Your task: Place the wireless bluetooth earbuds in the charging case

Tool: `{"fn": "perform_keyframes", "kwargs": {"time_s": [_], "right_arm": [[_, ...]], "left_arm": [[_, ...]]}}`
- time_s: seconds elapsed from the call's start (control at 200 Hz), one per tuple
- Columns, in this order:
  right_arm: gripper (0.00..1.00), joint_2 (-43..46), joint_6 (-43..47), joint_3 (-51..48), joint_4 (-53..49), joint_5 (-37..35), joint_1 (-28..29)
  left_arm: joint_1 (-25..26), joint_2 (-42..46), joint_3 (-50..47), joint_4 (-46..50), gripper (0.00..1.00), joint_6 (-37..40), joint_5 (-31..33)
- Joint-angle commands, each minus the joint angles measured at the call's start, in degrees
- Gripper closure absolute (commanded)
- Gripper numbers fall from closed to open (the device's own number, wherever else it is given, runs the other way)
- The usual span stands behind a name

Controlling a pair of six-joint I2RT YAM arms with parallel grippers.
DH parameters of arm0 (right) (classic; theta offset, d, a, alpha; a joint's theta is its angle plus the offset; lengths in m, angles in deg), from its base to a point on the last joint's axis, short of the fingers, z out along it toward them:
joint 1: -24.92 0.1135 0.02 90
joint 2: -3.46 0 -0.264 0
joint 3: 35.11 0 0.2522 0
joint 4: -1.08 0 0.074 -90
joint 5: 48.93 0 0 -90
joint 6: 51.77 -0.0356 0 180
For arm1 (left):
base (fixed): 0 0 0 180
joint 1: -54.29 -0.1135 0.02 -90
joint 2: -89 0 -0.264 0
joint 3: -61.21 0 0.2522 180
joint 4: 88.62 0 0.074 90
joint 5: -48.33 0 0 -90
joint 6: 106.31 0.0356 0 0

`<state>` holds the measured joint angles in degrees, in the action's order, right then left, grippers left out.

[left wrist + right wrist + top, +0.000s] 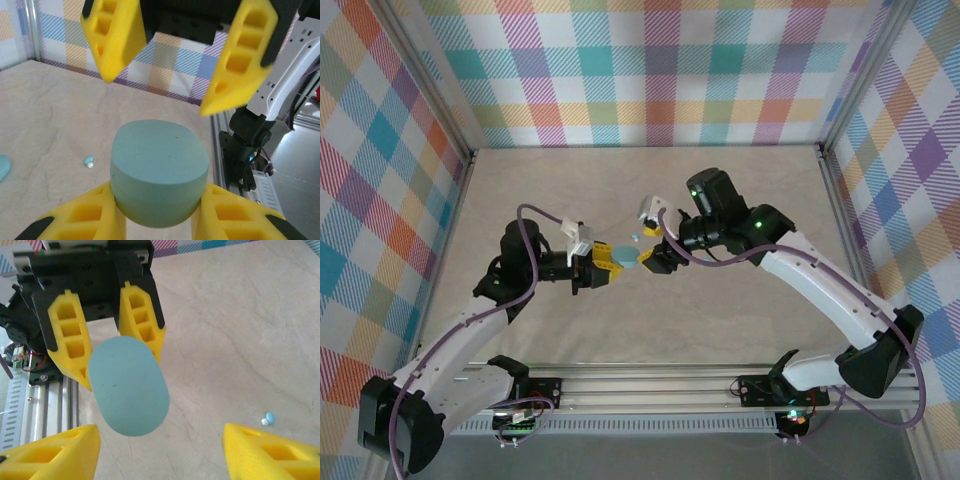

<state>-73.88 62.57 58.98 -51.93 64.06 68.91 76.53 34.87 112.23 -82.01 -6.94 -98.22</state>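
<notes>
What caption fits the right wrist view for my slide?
Left gripper clamps the teal charging case in front of the open right gripper, one earbud lying loose on the table.

White arms point(460, 335), purple cables point(533, 208), yellow fingers point(240, 55)

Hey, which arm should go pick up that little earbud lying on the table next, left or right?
Probably the right. The right gripper is open and empty, while the left gripper is shut on the teal case and so is busy. The earbud lies loose on the table nearby.
</notes>
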Motion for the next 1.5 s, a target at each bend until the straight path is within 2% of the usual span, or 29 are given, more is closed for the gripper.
{"fn": "perform_keyframes", "kwargs": {"time_s": [0.0, 0.15, 0.35, 0.955, 1.495], "right_arm": [[0.31, -1.15, 0.75, 0.38, 3.46, -1.84, 1.98], [0.25, -3.77, 2.69, 2.31, 3.50, -5.97, 3.90], [0.24, -6.24, 2.09, 4.99, 3.21, -9.17, 4.53], [0.26, -5.89, 0.25, 8.08, -0.71, -6.02, 3.85], [0.30, -7.97, -3.21, 10.87, -1.59, -10.84, 0.67]], "left_arm": [[-0.57, 1.98, -1.29, -2.70, 0.76, -2.77, 1.52], [-0.53, 3.19, -1.74, -2.43, 0.76, -3.19, 1.89], [-0.53, 3.82, -2.19, -1.58, 0.76, -2.82, 1.66], [-0.53, 4.14, -1.99, 1.43, 0.76, -0.40, 1.54], [-0.53, 6.04, -1.57, 3.02, 0.76, -0.29, 0.30]]}}
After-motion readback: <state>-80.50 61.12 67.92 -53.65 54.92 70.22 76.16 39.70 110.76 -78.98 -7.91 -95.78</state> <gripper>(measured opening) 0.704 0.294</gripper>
